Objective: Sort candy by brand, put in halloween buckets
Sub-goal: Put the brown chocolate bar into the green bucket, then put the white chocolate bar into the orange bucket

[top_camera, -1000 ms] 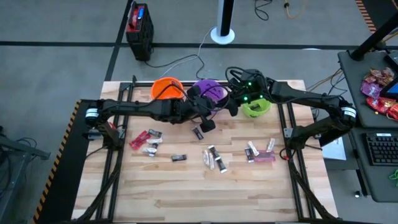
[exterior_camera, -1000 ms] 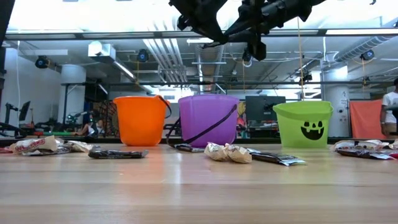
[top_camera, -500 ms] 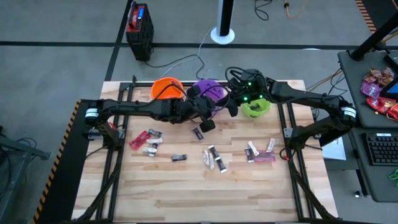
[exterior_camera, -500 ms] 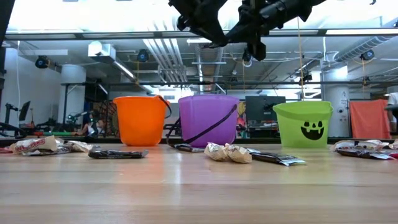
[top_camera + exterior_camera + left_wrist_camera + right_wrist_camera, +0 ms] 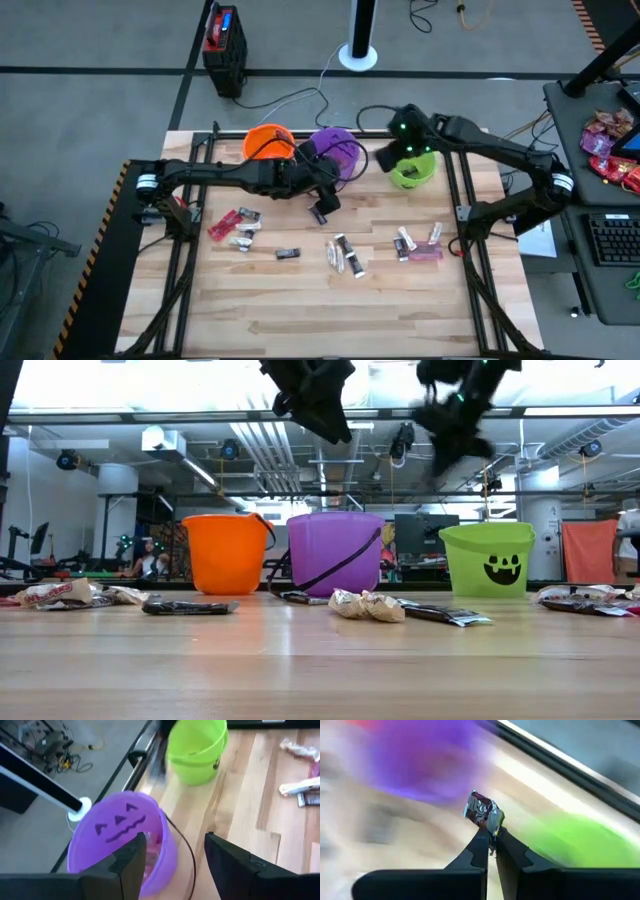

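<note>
My right gripper (image 5: 490,842) has swung away from the purple bucket (image 5: 338,148) toward the green bucket (image 5: 412,172). Its jaws are clamped on a crinkled dark-red and silver candy (image 5: 482,812), pinched by one end.

My left gripper (image 5: 172,852) has opened since a second ago; fingers (image 5: 131,862) now apart with nothing between them, hanging just above the purple bucket's near rim. Pink wrappers show inside, below my left finger. I judge the right-hand piece was just passed over from my left gripper and is due for green next.

Orange bucket (image 5: 268,141) sits beyond my left gripper, beside the purple.

Surface: pale wood-plank table (image 5: 300,300). Loose candy well short of both grippers: red and white pieces (image 5: 236,225), one dark piece (image 5: 288,254), a silver cluster (image 5: 344,253), pink-white pieces (image 5: 420,246).

Room: grey floor, cables, white pole base (image 5: 357,55), workshop ceiling pipes.
</note>
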{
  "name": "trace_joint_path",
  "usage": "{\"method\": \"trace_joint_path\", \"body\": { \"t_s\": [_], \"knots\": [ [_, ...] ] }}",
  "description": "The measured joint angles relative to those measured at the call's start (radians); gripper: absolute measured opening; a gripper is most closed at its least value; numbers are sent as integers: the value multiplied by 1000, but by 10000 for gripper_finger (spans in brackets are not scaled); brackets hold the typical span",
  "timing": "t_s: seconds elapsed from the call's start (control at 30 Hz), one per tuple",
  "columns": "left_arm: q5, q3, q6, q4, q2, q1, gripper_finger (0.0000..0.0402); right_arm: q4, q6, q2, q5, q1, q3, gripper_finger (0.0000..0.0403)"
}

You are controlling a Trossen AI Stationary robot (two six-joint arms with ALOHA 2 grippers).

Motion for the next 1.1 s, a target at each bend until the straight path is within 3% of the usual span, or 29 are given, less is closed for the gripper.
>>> {"method": "trace_joint_path", "body": {
  "t_s": [0.07,0.2,0.57,0.63,0.8,0.87,0.97,1.1],
  "knots": [
    [0,0,-5,-7,0,0,185,-178,29,26,123,-24,22,14],
    [0,0,0,-12,0,0,185,-330,35,43,141,-46,31,29],
    [-1,0,2,-30,0,0,185,-349,83,48,168,-46,30,113],
    [1,0,-6,-89,-6,0,185,-335,37,37,100,-42,31,128],
    [56,-28,-50,-272,-122,15,176,-280,-40,-17,-451,6,32,151],
    [116,-73,-49,-253,-206,26,168,-291,-6,-23,-585,57,31,153],
    [223,-175,-63,-171,-326,43,154,-411,9,-19,-611,166,19,155],
    [230,-334,-99,-40,-464,45,140,-497,55,6,-498,287,-55,155]
  ]
}}
